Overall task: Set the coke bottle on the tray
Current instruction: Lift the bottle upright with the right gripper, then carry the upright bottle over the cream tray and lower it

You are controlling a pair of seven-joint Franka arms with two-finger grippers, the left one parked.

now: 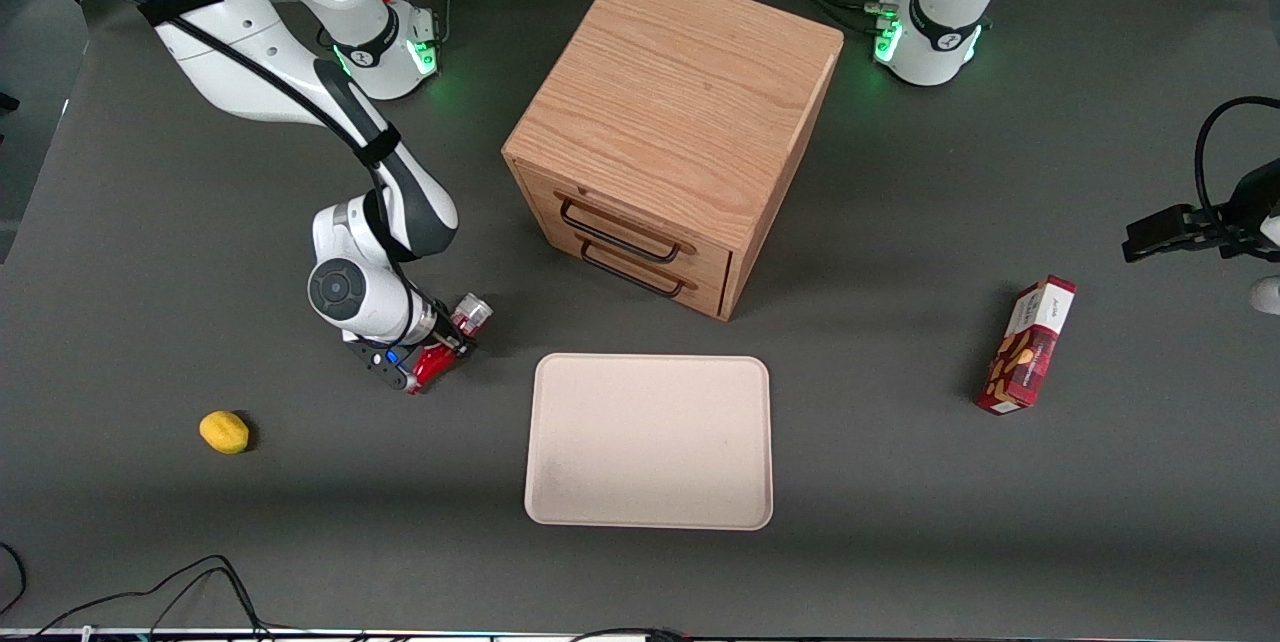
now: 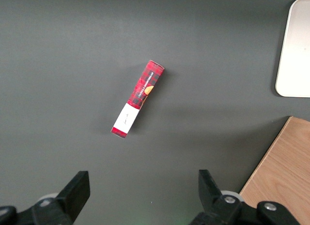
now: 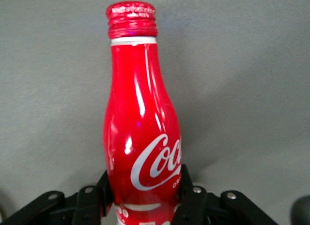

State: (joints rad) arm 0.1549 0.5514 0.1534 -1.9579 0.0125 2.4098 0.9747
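Red and glossy, the coke bottle (image 3: 143,123) sits clamped low on its body between your gripper (image 1: 437,350) fingers (image 3: 193,201), left of centre in the front view, just beside the beige tray (image 1: 650,440) corner.

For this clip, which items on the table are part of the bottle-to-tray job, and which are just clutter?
Part of the job:
- coke bottle, gripped low on its body by the gripper
- tray, beside the gripper

Clutter:
- wooden drawer cabinet
- red snack box
- yellow lemon
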